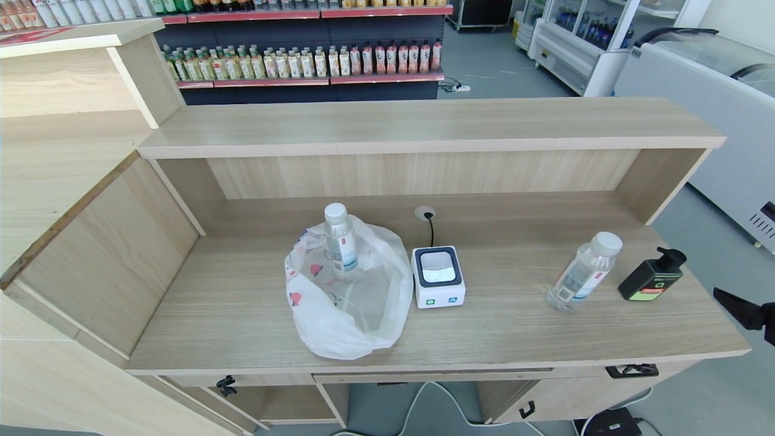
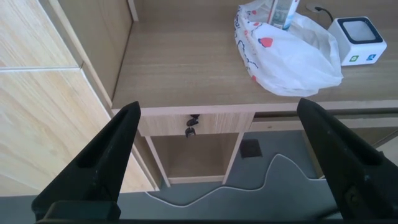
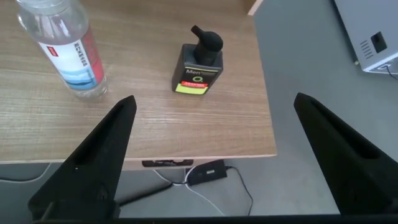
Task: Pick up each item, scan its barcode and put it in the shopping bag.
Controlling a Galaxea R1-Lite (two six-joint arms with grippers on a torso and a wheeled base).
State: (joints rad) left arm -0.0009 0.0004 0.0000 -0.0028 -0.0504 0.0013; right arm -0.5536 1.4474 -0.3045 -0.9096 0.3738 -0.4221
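Observation:
A white plastic shopping bag (image 1: 348, 297) (image 2: 289, 53) lies open on the wooden counter, with one clear water bottle (image 1: 339, 237) (image 2: 283, 12) standing in it. Right of the bag sits a white barcode scanner (image 1: 438, 276) (image 2: 362, 37). Farther right stand a second water bottle (image 1: 584, 271) (image 3: 65, 50) and a black pump bottle (image 1: 652, 277) (image 3: 199, 62). My right gripper (image 3: 214, 165) is open, held off the counter's right front corner, short of the pump bottle; one of its fingers (image 1: 742, 312) pokes in at the right. My left gripper (image 2: 217, 162) is open, raised in front of the counter's left end.
A raised shelf (image 1: 424, 127) spans the back of the counter (image 1: 521, 327), with side panels at both ends. The scanner's cable runs to a grommet (image 1: 425, 213) behind it. Drawers with keys (image 2: 191, 124) sit under the front edge. Store shelves and freezers stand beyond.

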